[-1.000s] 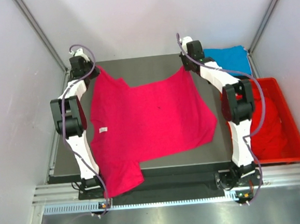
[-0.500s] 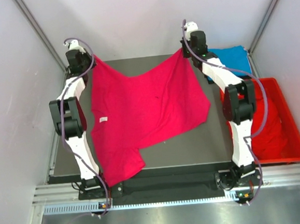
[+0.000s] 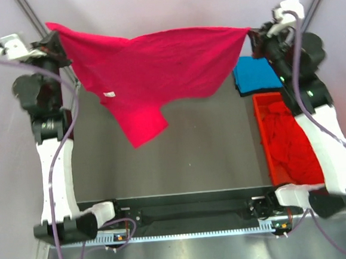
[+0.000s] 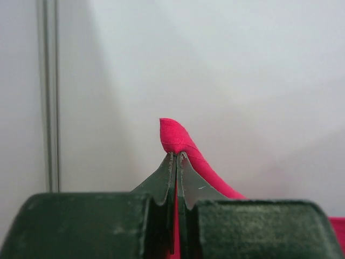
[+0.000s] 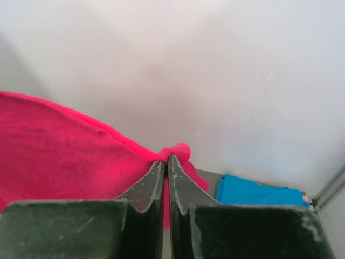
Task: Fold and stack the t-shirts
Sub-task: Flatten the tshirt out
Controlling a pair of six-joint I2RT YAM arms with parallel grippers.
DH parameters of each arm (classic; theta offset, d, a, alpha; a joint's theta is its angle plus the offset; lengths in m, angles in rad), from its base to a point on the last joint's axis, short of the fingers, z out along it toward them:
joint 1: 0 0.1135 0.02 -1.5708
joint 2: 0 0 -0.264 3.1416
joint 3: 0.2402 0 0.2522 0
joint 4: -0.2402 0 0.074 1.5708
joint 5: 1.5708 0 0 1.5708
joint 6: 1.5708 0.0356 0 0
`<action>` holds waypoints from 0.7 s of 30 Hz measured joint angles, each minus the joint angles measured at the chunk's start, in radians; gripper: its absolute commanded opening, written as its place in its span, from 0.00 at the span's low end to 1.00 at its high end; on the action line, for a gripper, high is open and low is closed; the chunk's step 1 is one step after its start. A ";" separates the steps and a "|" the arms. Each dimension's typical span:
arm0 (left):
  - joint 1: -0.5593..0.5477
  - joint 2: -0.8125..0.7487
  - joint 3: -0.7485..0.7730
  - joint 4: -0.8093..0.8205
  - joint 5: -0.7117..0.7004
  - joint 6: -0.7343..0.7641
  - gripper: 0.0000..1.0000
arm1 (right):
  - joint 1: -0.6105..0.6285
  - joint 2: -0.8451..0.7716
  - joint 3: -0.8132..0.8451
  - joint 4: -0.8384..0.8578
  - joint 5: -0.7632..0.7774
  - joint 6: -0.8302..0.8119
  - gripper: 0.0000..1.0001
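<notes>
We are holding the pink-magenta t-shirt (image 3: 156, 65) up in the air, spread wide between our two arms above the far half of the table (image 3: 199, 157). Its top edge is running nearly level from one upper corner to the other, sagging a little in the middle, and the cloth is hanging clear of the tabletop. One sleeve (image 3: 144, 123) is dangling lowest, left of centre, and a small white label (image 3: 108, 95) is showing on the cloth near the left side. Our left gripper (image 4: 176, 156) is pinching the shirt's left corner, its jaws pressed together with a fold of pink fabric poking up past the tips, and it is facing a pale wall. Our right gripper (image 5: 166, 161) is pinching the right corner the same way, jaws squeezed tight on a small bunch of cloth. Below and just beside that right corner, a sky-blue t-shirt (image 3: 255, 75) is lying folded at the far right of the table. Nearer to us along the right edge, a red crate (image 3: 258, 135) is sitting with red t-shirts (image 3: 288, 150) crumpled inside. Pale walls (image 3: 169, 10) are enclosing the workspace.
</notes>
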 measured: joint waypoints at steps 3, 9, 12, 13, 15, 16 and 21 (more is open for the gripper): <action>0.000 -0.129 0.001 -0.019 -0.013 0.013 0.00 | 0.003 -0.182 -0.089 -0.042 -0.003 0.004 0.00; -0.001 -0.245 0.070 -0.133 -0.019 0.015 0.00 | 0.003 -0.441 -0.234 -0.114 -0.082 0.043 0.00; -0.002 -0.261 0.108 -0.206 -0.014 0.010 0.00 | 0.003 -0.513 -0.241 -0.144 -0.108 0.070 0.00; -0.002 -0.265 0.121 -0.229 -0.010 0.007 0.00 | 0.003 -0.530 -0.234 -0.156 -0.115 0.078 0.00; -0.002 -0.269 0.150 -0.277 -0.002 0.005 0.00 | 0.003 -0.549 -0.203 -0.176 -0.126 0.088 0.00; -0.002 -0.268 0.170 -0.300 0.000 0.005 0.00 | 0.003 -0.553 -0.184 -0.178 -0.131 0.092 0.00; -0.002 -0.238 0.259 -0.347 0.015 0.007 0.00 | 0.003 -0.539 -0.086 -0.182 -0.132 0.087 0.00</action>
